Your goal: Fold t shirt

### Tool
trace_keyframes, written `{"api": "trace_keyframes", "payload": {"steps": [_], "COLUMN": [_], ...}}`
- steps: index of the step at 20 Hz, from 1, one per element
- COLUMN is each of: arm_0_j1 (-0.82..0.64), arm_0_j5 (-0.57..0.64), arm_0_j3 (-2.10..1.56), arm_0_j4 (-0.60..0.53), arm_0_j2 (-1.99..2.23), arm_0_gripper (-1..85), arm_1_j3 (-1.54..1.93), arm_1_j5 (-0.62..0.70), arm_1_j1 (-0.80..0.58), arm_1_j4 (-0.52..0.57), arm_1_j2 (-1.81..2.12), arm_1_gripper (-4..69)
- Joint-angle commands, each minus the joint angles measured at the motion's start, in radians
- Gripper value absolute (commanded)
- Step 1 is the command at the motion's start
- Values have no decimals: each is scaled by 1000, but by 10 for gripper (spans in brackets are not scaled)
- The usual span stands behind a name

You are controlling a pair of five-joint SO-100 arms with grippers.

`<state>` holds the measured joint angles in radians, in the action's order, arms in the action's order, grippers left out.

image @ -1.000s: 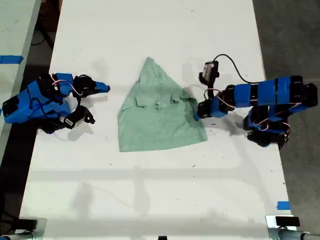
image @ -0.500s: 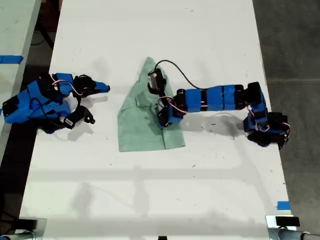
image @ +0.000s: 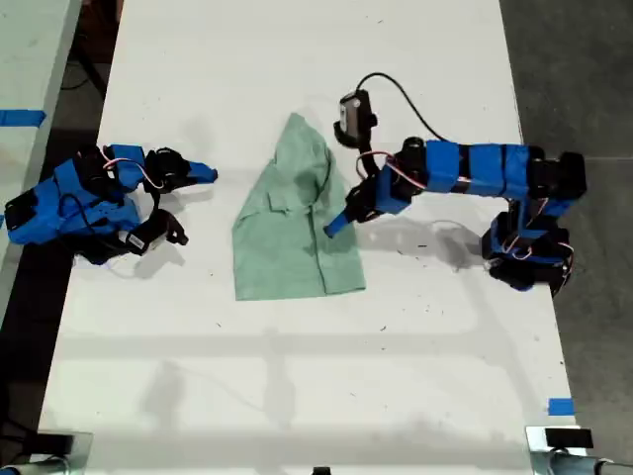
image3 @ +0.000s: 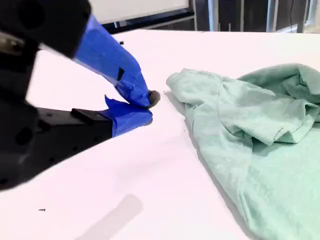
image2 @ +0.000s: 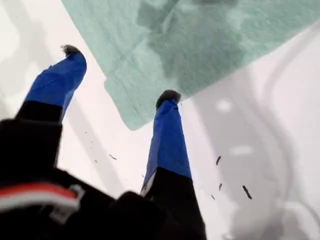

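Observation:
The pale mint-green t shirt point(image: 287, 237) lies on the white table point(image: 297, 396), its side at the exterior view's right folded over onto the middle. My first gripper point(image: 344, 213) hovers open at that folded edge, nothing between its fingers. In the first wrist view the blue fingertips point(image2: 167, 95) of my first gripper point(image2: 119, 72) stand apart above a corner of the t shirt point(image2: 200, 40). My second gripper point(image: 211, 174) rests shut and empty at the exterior view's left, apart from the cloth. The second wrist view shows my second gripper point(image3: 149, 107) with the t shirt point(image3: 250, 140) beyond it.
A second white surface with blue tape point(image: 20, 117) stands at the exterior view's left edge, across a dark gap. Another blue tape mark point(image: 560, 406) sits near the table's corner at the exterior view's lower right. Dark floor lies beyond the table's right edge.
My first gripper carried the shirt's side across toward the exterior view's left, let go of it, and drew back rightward. The shirt is narrower now. The second arm has not moved.

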<state>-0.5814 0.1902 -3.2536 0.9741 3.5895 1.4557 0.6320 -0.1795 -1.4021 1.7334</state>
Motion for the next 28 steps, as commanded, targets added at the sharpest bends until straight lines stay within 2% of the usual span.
{"api": "trace_keyframes", "payload": {"steps": [1,4,8,10,12,14,15,16,17,28], "arm_0_j1": [12,21,-6,-9,-9,-6,-5,-3,-2,6], "arm_0_j5": [-31,-31,-20,-20,-20,-20,-20,-20,-17,-17], "arm_0_j3": [-38,-38,-38,-38,-38,-38,-38,-38,-38,-38], "arm_0_j4": [-2,18,35,35,35,35,35,35,35,35], "arm_0_j2": [8,8,8,8,6,6,6,6,6,6], "arm_0_gripper": [-3,3,40,40,40,40,40,40,40,40], "arm_1_j3": [534,1014,1272,1419,1471,1560,1612,1657,1654,1657], "arm_1_j5": [-8,-8,71,81,86,63,52,35,29,26], "arm_1_j1": [-80,-124,-181,-198,-187,-199,-201,-210,-224,-227], "arm_1_j4": [218,419,574,733,686,581,495,339,256,272], "arm_1_j2": [457,759,884,910,1055,1299,1485,1721,1769,1767], "arm_1_gripper": [11,12,12,18,18,18,18,18,19,19]}}
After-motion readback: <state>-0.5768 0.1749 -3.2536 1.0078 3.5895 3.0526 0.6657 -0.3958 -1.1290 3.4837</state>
